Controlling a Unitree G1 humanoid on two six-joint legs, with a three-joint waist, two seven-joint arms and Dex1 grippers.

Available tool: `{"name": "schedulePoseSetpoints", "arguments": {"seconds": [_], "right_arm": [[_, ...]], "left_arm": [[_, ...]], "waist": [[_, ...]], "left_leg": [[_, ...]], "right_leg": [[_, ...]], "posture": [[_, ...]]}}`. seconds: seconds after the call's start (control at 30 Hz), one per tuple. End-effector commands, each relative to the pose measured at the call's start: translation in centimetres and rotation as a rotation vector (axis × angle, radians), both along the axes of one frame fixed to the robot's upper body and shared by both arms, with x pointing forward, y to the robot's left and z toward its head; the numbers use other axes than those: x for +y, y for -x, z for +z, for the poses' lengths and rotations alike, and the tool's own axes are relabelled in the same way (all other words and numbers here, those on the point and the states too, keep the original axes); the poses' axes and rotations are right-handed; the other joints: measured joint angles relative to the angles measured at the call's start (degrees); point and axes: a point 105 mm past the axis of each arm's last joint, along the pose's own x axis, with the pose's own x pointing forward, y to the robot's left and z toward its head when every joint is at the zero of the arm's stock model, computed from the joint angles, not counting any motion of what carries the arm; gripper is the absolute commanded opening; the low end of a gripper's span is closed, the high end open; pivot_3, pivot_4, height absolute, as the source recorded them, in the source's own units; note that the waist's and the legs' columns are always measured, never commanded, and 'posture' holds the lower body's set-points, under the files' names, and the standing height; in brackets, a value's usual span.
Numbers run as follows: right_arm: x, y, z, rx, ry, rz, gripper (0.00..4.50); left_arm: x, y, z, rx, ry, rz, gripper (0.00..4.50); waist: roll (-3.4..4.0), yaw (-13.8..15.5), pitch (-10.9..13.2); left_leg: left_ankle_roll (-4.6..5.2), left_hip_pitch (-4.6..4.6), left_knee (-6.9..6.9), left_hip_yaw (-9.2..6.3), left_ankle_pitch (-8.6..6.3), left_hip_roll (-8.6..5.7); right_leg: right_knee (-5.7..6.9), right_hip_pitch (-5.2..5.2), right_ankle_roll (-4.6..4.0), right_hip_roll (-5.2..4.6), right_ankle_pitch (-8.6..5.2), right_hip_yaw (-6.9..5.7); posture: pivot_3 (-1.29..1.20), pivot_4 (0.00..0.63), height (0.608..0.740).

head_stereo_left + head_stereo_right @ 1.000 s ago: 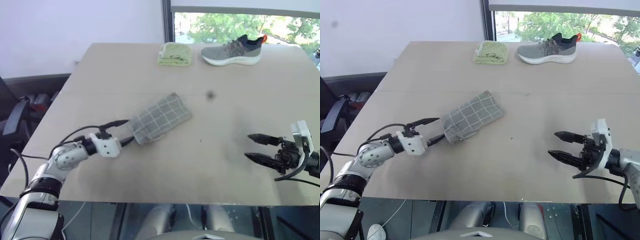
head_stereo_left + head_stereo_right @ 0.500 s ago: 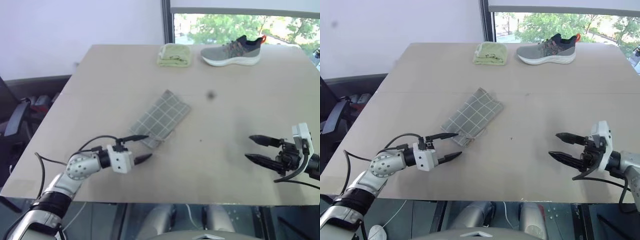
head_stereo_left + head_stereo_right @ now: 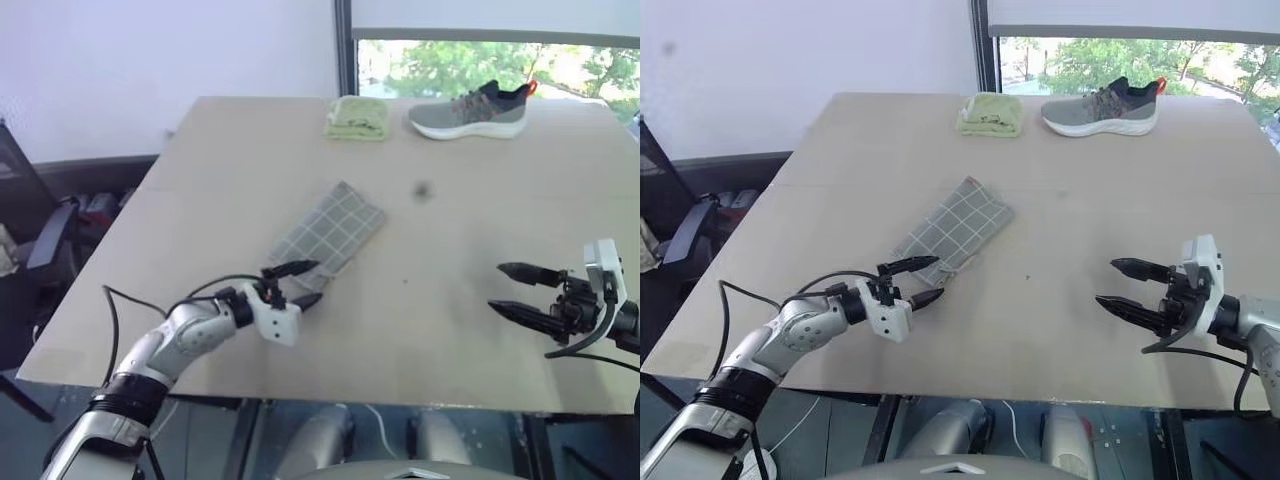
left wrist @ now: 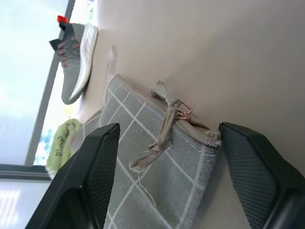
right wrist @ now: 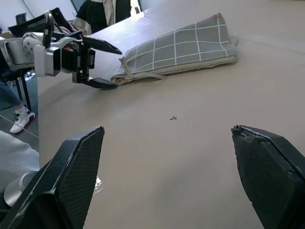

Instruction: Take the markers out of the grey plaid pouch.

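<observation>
- Grey plaid pouch is lying flat near the middle of the desk, slanted, one short end pointing near-left, the other far-right.
- Near-left end of the pouch is showing a zipper pull with a fabric tab and a small ring, seen close in the left wrist view.
- Markers are not showing outside the pouch; whether they are inside cannot be told.
- Left pincer is reaching in from the near-left, fingers spread wide and grasping nothing; tips are sitting just beside the pouch's near end, one finger on each side of it in the left wrist view. Contact cannot be confirmed.
- Right pincer is hanging over the near-right part of the desk, well apart from the pouch, fingers spread and empty, pointing left.
- From the right wrist view, the pouch is lying across the desk with the left pincer at its end.
- Folded yellow-green cloth is resting at the far edge of the desk.
- Grey sneaker with a white sole is standing just right of the cloth, also at the far edge.
</observation>
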Motion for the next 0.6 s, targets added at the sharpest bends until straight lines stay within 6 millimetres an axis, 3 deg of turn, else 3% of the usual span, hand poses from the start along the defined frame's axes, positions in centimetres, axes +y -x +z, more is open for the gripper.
{"name": "schedulePoseSetpoints", "arguments": {"seconds": [0.03, 0.33, 0.5, 0.6], "right_arm": [[0.3, -0.2, 0.9, -0.05, 0.002, 0.012, 4.36], [0.3, -0.3, 0.8, -0.057, 0.002, 0.005, 4.36], [0.4, -0.4, 0.7, -0.059, 0.001, 0.004, 4.36], [0.4, -0.5, 0.7, -0.061, 0.001, 0.004, 4.36]], "left_arm": [[2.7, -0.9, -3.2, 0.098, -0.113, 0.153, 3.42], [3.3, -2.1, -3.2, 0.187, 0.12, 0.382, 3.42], [3.6, -1.7, -4.0, 0.258, 0.142, 0.448, 3.42], [3.5, -1.5, -4.1, 0.268, 0.13, 0.449, 2.6]], "waist": [[0.01, -0.03, -0.01], [0.09, -0.03, -0.08], [0.08, -0.03, -0.1], [0.08, -0.18, -0.1]], "left_leg": [[0.0, 0.01, 0.0, 0.0, 0.0, 0.02], [0.0, 0.06, -0.02, 0.0, 0.0, 0.06], [0.0, 0.06, -0.03, 0.01, 0.0, 0.08], [-0.01, 0.07, -0.05, 0.02, 0.0, 0.09]], "right_leg": [[0.0, 0.0, 0.0, 0.02, 0.0, 0.0], [0.02, 0.0, 0.0, 0.06, 0.0, 0.02], [0.01, 0.0, 0.0, 0.07, 0.0, 0.02], [0.0, -0.01, 0.0, 0.08, 0.0, 0.04]], "posture": [[0.0, 0.15, 0.74], [0.0, 0.15, 0.74], [0.0, 0.15, 0.74], [0.0, 0.15, 0.74]]}}
